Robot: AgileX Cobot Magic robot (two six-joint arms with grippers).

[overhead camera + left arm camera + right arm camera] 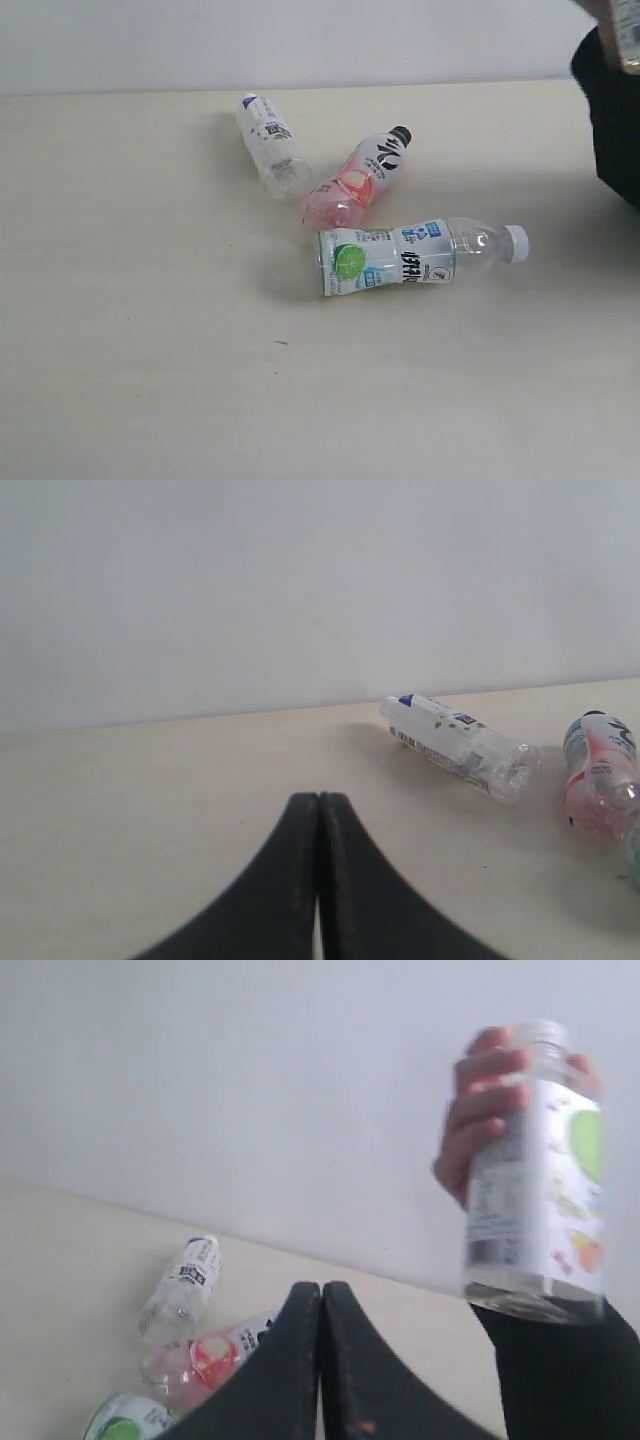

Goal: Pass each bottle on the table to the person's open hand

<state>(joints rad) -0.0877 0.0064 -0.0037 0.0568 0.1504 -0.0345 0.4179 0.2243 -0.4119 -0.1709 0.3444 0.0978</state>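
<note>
Three bottles lie on the cream table (130, 300): the small blue-capped bottle (270, 145) (460, 745) (182, 1288), the pink bottle with black cap (358, 178) (600, 775) (205, 1360) and the lime-label bottle with white cap (415, 256) (125, 1424). The person's hand (478, 1110), black sleeve (612, 110) below it, holds the green-apple bottle (535, 1175) upright in the air at the right. My left gripper (319, 798) is shut and empty, short of the blue-capped bottle. My right gripper (322, 1288) is shut and empty, below and beside the held bottle. Neither gripper shows in the exterior view.
A white wall (300, 40) runs behind the table's far edge. A few tiny dark specks (281, 343) mark the tabletop.
</note>
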